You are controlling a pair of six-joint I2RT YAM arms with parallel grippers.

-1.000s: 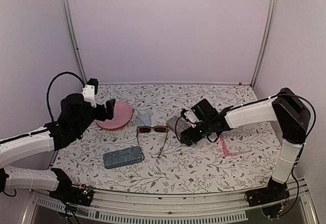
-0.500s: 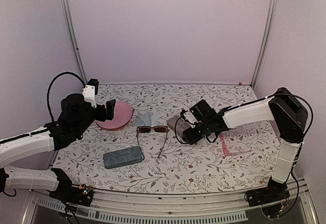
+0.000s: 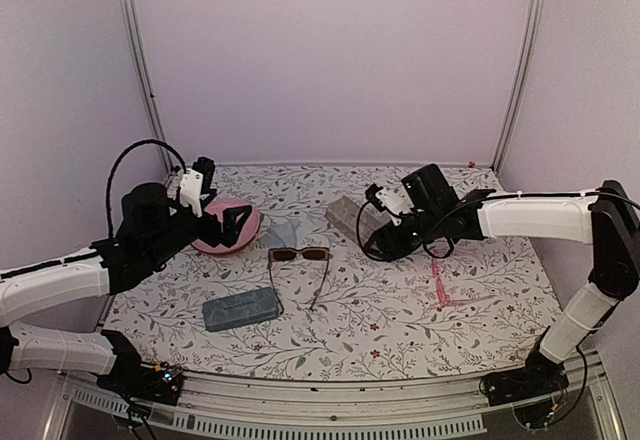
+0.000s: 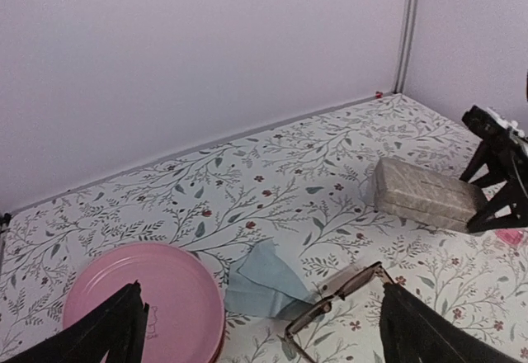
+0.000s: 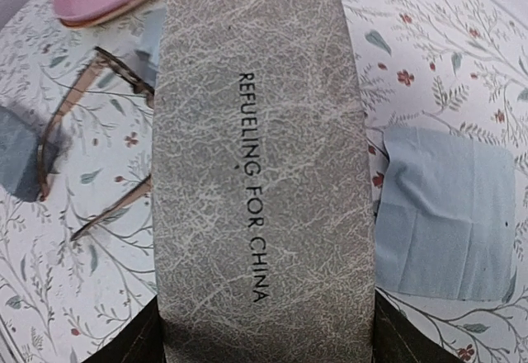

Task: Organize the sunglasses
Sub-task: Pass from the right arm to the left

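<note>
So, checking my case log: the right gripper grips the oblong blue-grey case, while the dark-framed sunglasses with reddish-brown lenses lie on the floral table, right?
No: the right wrist view shows the right gripper gripping the oblong grey-brown case instead. The dark-framed sunglasses with reddish-brown lenses do lie on the floral table.

The dark-framed sunglasses (image 3: 300, 254) sit just toward 10 o'clock of the middle of the flowered table (image 3: 400, 330), a thin dark frame with two reddish-brown lenses side by side. Both temples are unfolded and run toward 6 o'clock, the tips drawing slightly together. The pink-framed sunglasses (image 3: 439, 284) lie flat out at 3 o'clock, well apart from the first pair, a slim translucent frame too faint to tell whether it is folded.
</note>
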